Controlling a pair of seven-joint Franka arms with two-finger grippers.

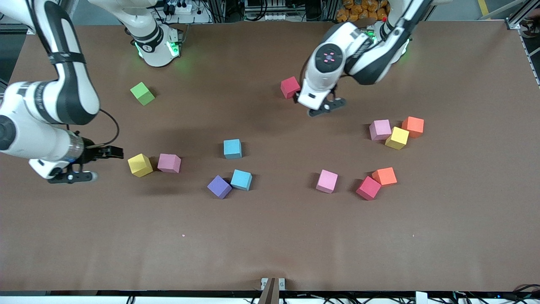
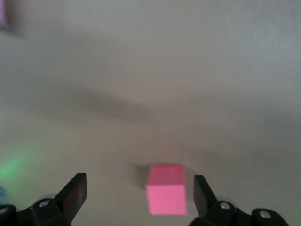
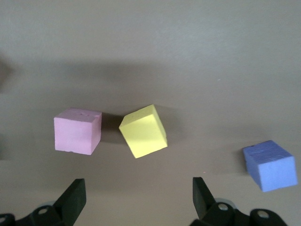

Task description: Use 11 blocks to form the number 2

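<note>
Several blocks lie scattered on the brown table; no number 2 is in view. My left gripper [image 1: 324, 104] [image 2: 139, 195] hangs open just beside a red block [image 1: 290, 87] [image 2: 165, 189], which lies on the table below its spread fingers. My right gripper [image 1: 101, 164] [image 3: 138, 200] is open and empty, low at the right arm's end, pointing at a yellow block [image 1: 140, 165] [image 3: 143, 131] and a pink block [image 1: 169, 163] [image 3: 77, 131]. A purple block [image 1: 219, 186] [image 3: 271, 165] touches one light blue block [image 1: 241, 180]; another light blue block [image 1: 232, 148] lies alone.
A lime-green cube [image 1: 142, 93] sits near the right arm's base. Pink [image 1: 380, 129], yellow [image 1: 397, 138] and orange [image 1: 413, 126] blocks cluster toward the left arm's end. Nearer the front camera lie a pink [image 1: 327, 181], a red [image 1: 368, 188] and an orange [image 1: 384, 176] block.
</note>
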